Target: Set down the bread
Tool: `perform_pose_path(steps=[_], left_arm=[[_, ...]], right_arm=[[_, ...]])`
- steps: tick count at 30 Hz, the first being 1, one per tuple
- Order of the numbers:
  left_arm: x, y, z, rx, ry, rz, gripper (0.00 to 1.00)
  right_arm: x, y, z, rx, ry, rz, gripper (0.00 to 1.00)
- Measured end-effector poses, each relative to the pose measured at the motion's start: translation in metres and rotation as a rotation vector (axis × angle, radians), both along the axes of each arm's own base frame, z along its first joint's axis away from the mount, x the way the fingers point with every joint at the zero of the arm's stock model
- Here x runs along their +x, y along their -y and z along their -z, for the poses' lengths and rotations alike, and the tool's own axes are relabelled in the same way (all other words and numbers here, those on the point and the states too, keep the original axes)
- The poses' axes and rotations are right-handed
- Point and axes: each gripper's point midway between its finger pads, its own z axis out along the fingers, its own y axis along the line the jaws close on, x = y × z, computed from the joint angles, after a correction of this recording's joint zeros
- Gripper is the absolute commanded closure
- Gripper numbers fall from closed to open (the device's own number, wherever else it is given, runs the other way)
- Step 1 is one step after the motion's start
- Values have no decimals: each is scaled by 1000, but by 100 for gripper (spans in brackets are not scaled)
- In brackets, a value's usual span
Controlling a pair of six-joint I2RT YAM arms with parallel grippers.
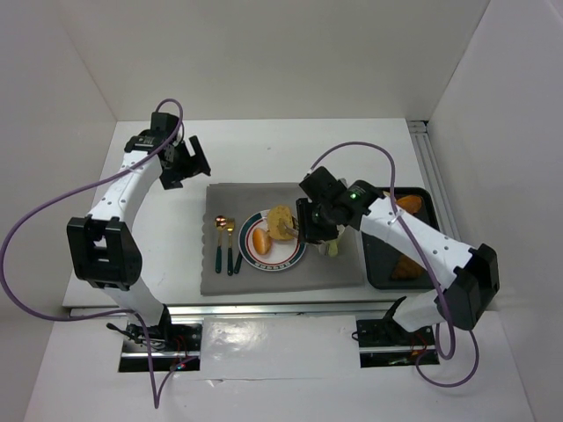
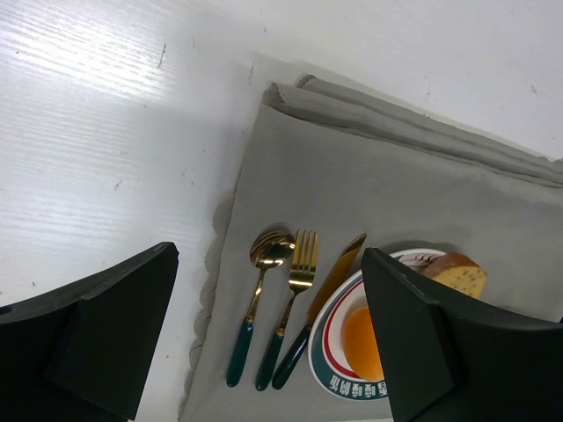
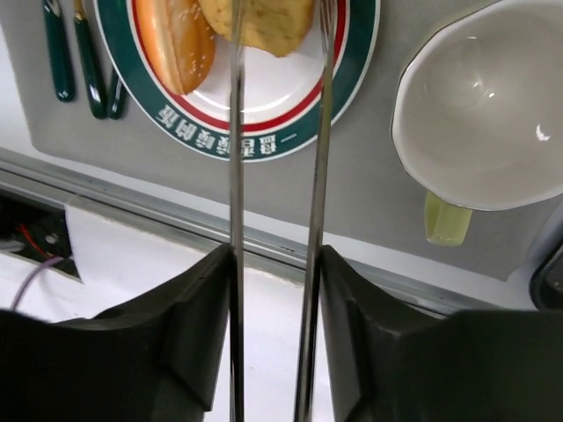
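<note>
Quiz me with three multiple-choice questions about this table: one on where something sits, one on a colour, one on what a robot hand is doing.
1. The white cup stands: A on the grey mat, right of the plate; B on the plate; C off the mat.
2. The cutlery handles are: A red; B dark green; C white.
3. The left hand is: A shut on the cup; B shut on the plate's rim; C open, holding nothing.

Answers: 1 A, the top view shows it just past the plate's right rim. 2 B, all three handles are dark green. 3 C, its fingers stand wide apart.
</note>
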Motion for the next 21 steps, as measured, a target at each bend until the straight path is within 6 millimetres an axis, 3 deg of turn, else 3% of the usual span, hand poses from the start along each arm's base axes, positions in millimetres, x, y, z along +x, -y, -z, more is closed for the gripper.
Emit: perform_pose_path(steps=[3,9,14,18,21], left_arm=[[0,0,-1,0,4,0,0],[0,0,-2,0,5,0,0],[0,0,-2,-2,5,1,0],[0,1,-2,-5,5,2,0],[0,1,-2,-7,5,4,0]], right_arm=[[4,-1,-10,1,24,5,47],[28,-9,-62,53,157,26,47],[44,-5,-87,46,247,62,47],[63,15,-90,-17,311,144,47],[90,49,-93,-78,371,263,47]])
